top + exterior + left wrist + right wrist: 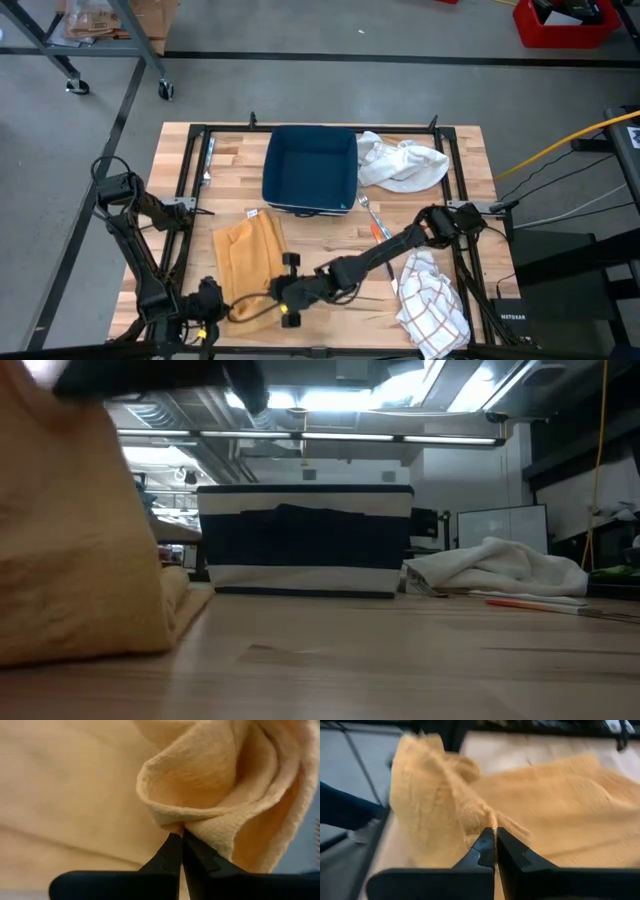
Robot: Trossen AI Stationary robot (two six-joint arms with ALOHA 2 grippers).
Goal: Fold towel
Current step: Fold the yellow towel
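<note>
Fold in hand: we've got left gripper [181, 836] and right gripper [495, 831] both clenched on near edge of yellow towel [250, 255] at table [330, 235] front-left, next carry edge twd blue tub [310, 168] beyond, w/ corners level.

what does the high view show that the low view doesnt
Only the high view shows both arms: the left gripper and right gripper, each shut on the near edge of the yellow towel, plus the checked cloth at the table's near right corner and the floor around the table.

Only the low view shows the room behind the table and the tub's striped side.

Both show the yellow towel, the blue tub, the white cloth and the silver fork.
</note>
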